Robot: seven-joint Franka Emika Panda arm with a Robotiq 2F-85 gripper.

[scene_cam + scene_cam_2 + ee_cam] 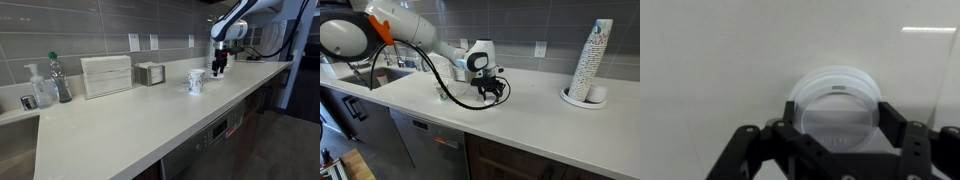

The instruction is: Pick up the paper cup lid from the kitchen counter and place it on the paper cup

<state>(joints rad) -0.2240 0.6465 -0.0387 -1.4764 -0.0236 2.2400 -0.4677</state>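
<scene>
One lid (837, 108) in the hand — one cup (196, 81) near it

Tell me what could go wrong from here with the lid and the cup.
1. In the wrist view the hand has a finger on each side of the thin, flat paper cup lid. A squeeze might buckle the lid or let it pop out.
2. The paper cup stands close to the hand on the kitchen counter. It looks light, so a low sideways move could tip it.
</scene>
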